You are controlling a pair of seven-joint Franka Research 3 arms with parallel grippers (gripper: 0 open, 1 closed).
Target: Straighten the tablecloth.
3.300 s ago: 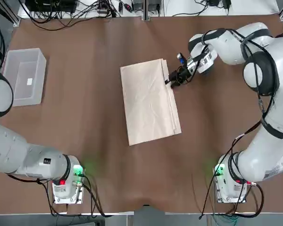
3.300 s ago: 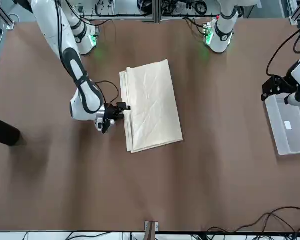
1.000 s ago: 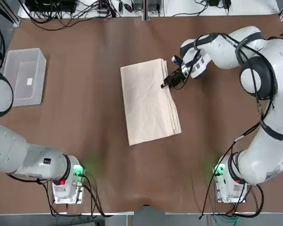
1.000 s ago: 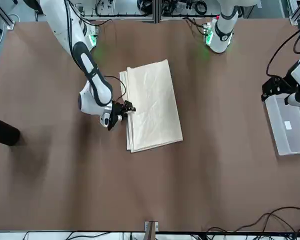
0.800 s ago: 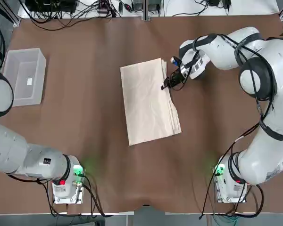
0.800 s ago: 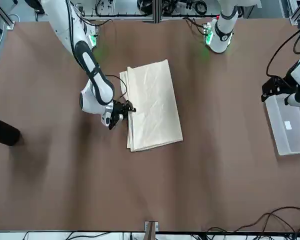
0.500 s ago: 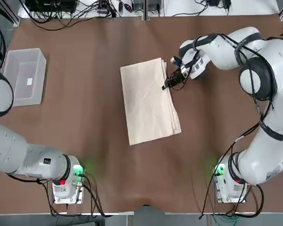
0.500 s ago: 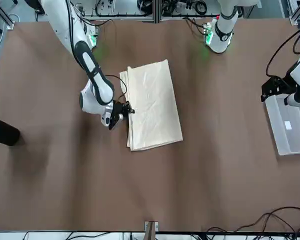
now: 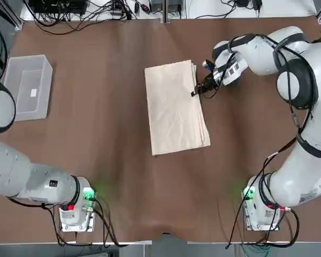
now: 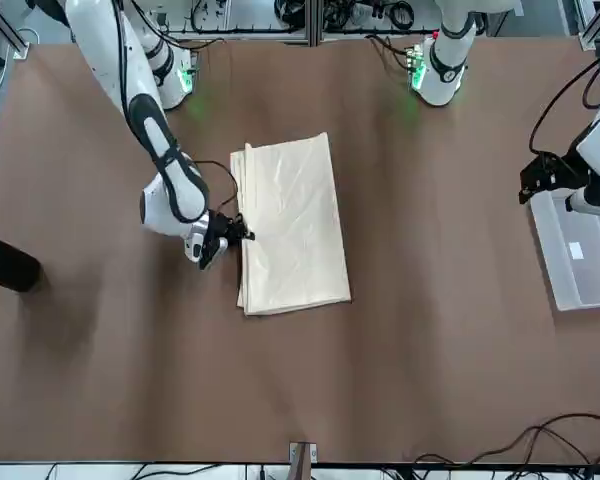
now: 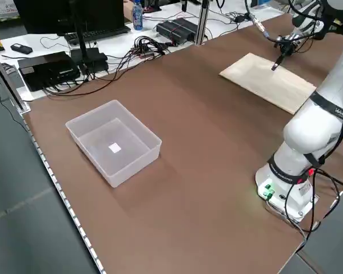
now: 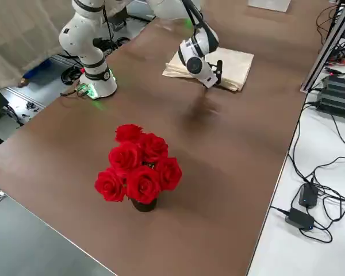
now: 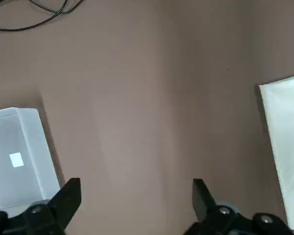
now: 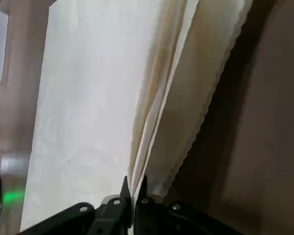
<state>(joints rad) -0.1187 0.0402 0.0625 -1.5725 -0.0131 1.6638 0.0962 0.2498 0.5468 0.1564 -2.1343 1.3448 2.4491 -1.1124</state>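
Now the tablecloth (image 9: 176, 107) lies folded in layers near the middle of the table (image 9: 96, 107), a little toward the robot's right and toward the far side. It is a long rectangle. Its long axis runs from far to near, almost straight, with the near end turned slightly to the right. The stacked layer edges show along its right long side, and the top face is flat with faint creases.

The right gripper (image 9: 195, 93) is at this right side, near its middle. Its fingers are closed tight, and in the wrist view they pinch the edge of the upper layers (image 14: 152, 147), while the lower layers stay flat on the table just beside them. The gripper is low, almost at the table surface.

The left gripper (image 13: 137, 196) is up over the left part of the table, well apart from the cloth, with its fingers spread wide and nothing between them. A clear bin (image 9: 27, 85) stands at the far left of the table. Red flowers (image 12: 139, 167) in a small pot stand on the right side, well apart from the cloth. Cables (image 9: 80, 13) and boxes lie beyond the far edge.
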